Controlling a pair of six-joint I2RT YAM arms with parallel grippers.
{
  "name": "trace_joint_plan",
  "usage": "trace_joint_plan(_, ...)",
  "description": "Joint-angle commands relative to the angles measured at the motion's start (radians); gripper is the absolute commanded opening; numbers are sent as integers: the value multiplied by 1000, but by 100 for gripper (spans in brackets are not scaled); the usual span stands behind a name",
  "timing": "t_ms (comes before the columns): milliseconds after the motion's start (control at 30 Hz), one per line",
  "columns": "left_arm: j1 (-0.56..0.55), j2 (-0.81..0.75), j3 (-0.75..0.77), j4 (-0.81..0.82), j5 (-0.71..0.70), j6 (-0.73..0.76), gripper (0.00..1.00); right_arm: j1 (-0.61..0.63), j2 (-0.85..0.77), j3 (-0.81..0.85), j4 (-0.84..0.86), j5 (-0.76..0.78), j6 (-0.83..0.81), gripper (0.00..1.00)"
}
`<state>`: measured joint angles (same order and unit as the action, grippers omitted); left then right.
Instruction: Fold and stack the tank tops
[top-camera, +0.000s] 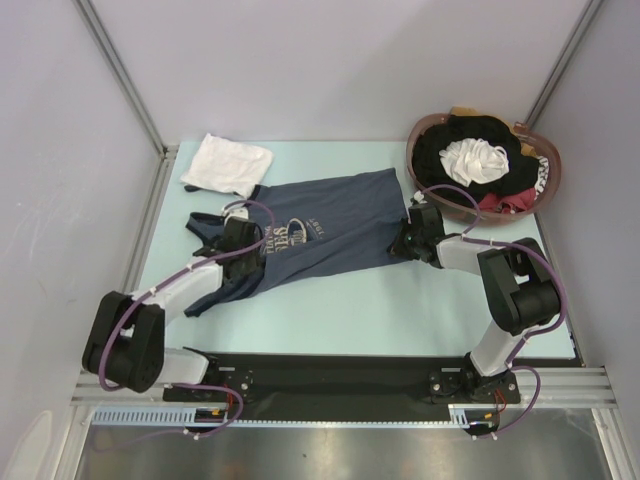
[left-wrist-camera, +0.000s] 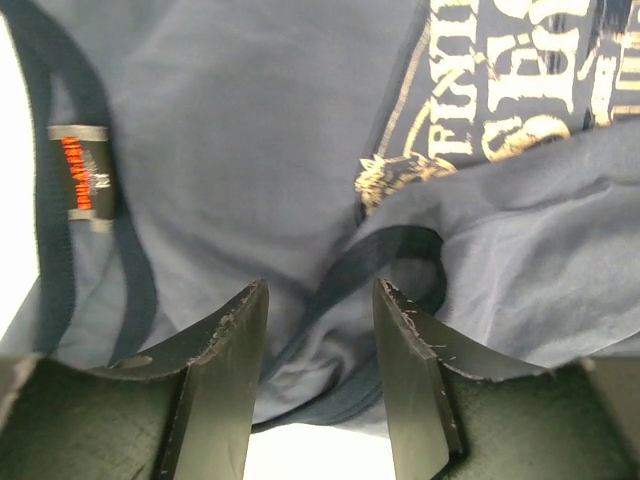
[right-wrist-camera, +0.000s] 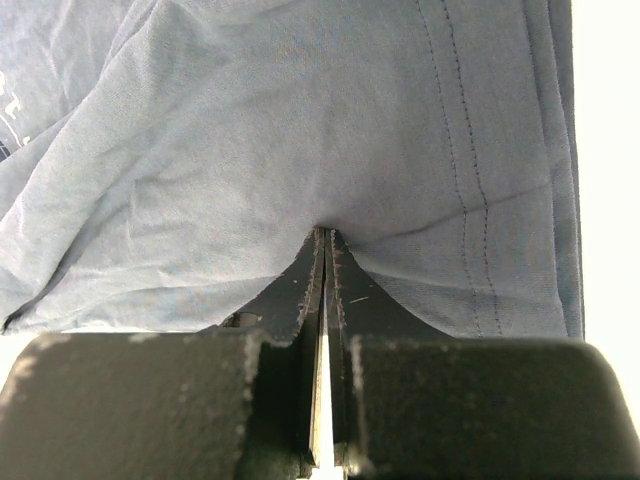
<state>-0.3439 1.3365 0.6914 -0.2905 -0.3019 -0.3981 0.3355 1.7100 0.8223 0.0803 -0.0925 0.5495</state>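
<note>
Desk: Where's the top?

Operator: Centre frame, the grey-blue tank top (top-camera: 320, 235) lies spread; the white one (top-camera: 228, 165) sits folded upper left. My right gripper (right-wrist-camera: 325, 235) pinches its hem, while my left gripper (left-wrist-camera: 318, 300) stands agape over the strap trim. I'd seat deeper, clamp, then lift both evenly.

Reads to me as a robotics lab test cell, not a home: pale mint tabletop (top-camera: 330, 310) boxed by blank grey panels (top-camera: 330, 60) on aluminium posts (top-camera: 122, 75), arms bolted to a black plate (top-camera: 330, 375) at 6 o'clock, laundry basket (top-camera: 411, 155) at 1 o'clock.
</note>
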Motion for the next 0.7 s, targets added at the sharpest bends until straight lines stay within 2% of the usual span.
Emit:
trace_joint_plan(0,-29,46,54,-33,-23,61,52,-4,31,-18,-22,-12,4,0)
trace_joint_plan(133,-29,113,82,-33,-6,74,51,-9,27,-25,-17,-18,3,0)
trace_joint_plan(267,-29,150,103,-67,-71,54,47,-13,27,-28,-14,-24,4,0)
trace_joint_plan(400,-17,167,108,-61,-63,53,31,-13,28,-28,-13,-27,4,0)
trace_joint_plan(433,-17,173,112,-62,-65,54,22,-13,30,-28,-13,-27,4,0)
trace_joint_plan(467,-17,181,123,-65,-71,54,18,-15,30,-28,-13,-29,4,0)
trace_joint_plan(500,-15,194,129,-68,-69,59,3,-15,30,-29,-13,-27,4,0)
trace_joint_plan(667,-10,187,152,-50,-36,58,0,-19,30,-28,-16,-23,4,0)
